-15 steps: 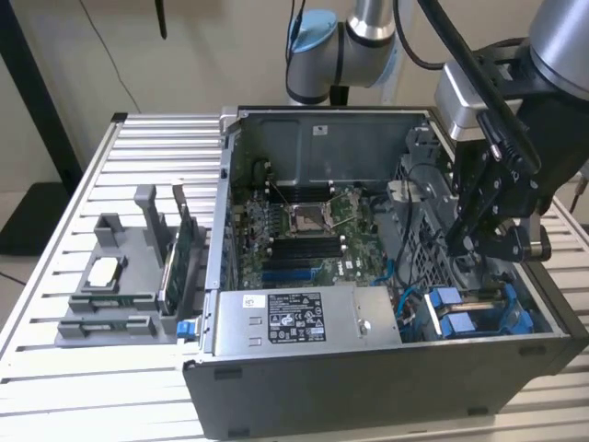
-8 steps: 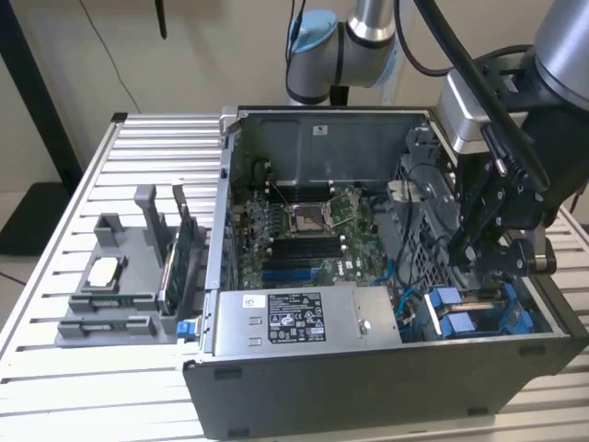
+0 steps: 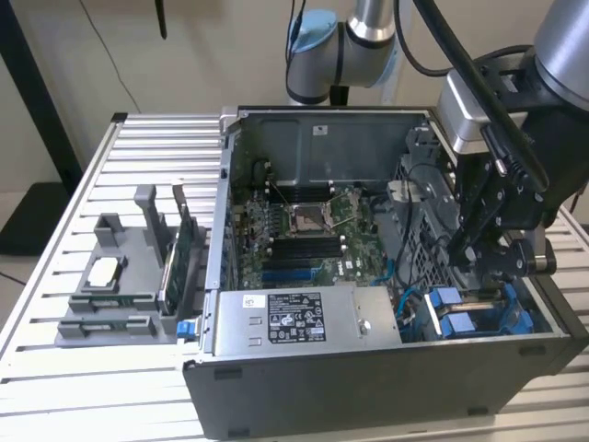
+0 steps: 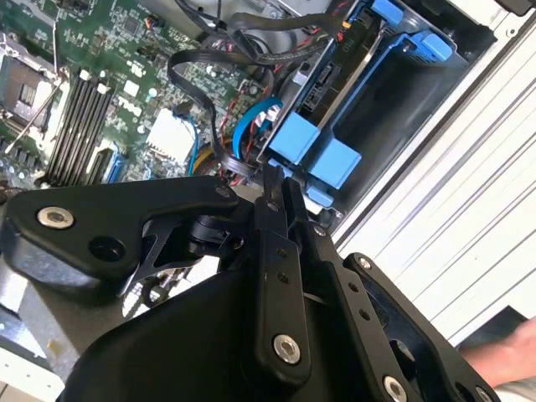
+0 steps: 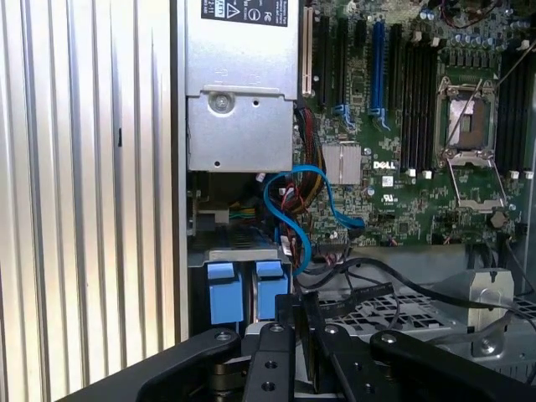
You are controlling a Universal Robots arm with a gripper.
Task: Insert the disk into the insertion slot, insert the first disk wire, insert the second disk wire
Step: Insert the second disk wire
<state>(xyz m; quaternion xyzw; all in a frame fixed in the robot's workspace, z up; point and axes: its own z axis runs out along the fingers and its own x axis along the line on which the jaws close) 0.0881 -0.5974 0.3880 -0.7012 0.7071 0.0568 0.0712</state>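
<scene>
- An open computer case [image 3: 386,368] lies on its side on a slatted metal desk [image 3: 55,387], with its motherboard [image 3: 304,230] exposed.
- The robot's black hand [image 3: 492,249] hangs inside the case at the exterior view's right, just above the drive cage.
- In both wrist views, its two fingers [image 4: 280,197] are pressed flat together. They are clenched, with nothing visible between them.
- The disk [image 4: 335,100] already sits in the insertion slot [image 3: 479,313]. The blue carrier tabs [image 5: 243,289] face outward, just beside the fingertips.
- A blue wire [image 5: 289,201] loops loosely between the motherboard and the cage, near a bundle of black cables [image 4: 251,50]. Whether any plug is seated in the disk cannot be told.
- Judgement: the work appears to be at the wire stage. Doing it well calls for squaring the plug to the disk's socket and pushing straight, keeping the loose loops out from under the fingers.
</scene>
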